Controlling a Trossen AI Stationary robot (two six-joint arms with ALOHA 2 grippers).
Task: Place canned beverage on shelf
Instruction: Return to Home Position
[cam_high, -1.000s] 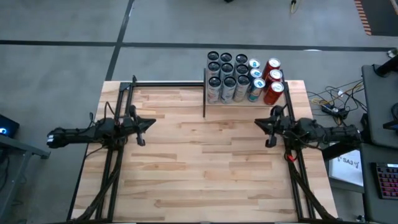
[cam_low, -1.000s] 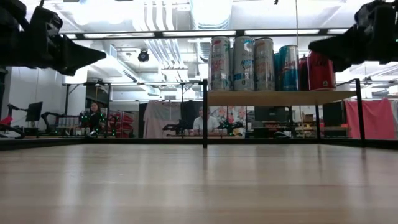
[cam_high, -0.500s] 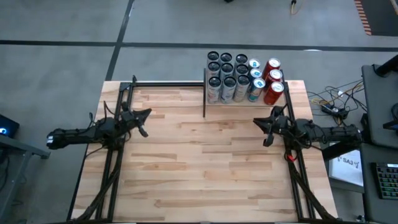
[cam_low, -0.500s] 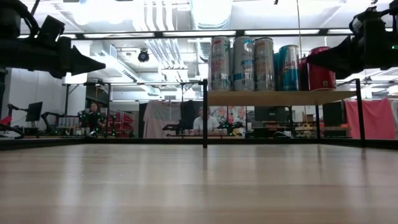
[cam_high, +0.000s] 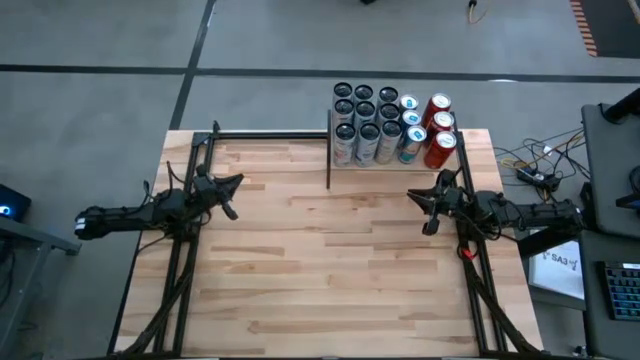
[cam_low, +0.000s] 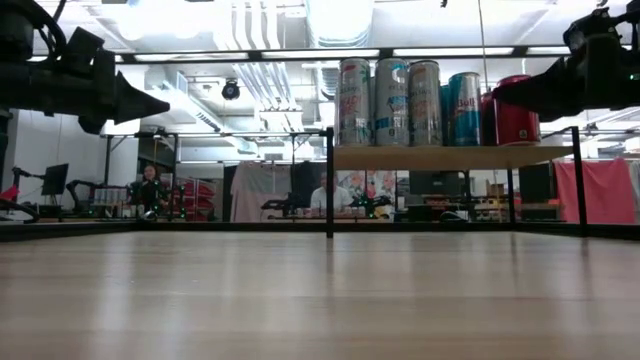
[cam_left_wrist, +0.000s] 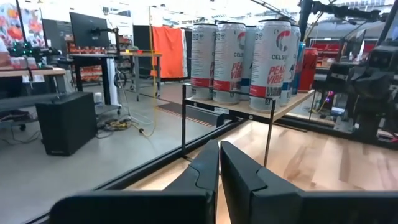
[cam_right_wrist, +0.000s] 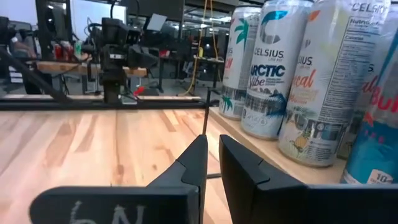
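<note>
All the cans stand upright on the shelf at the table's far right corner; I see none left on the planks. My right gripper hangs near the shelf's front edge, fingers pinched together on nothing, pointing across the table, so the shelf lies off to its side. The left gripper, likewise closed and empty, sits well apart. I judge nothing remains, both arms being already back at rest.

Grey floor, bright ceiling lights
</note>
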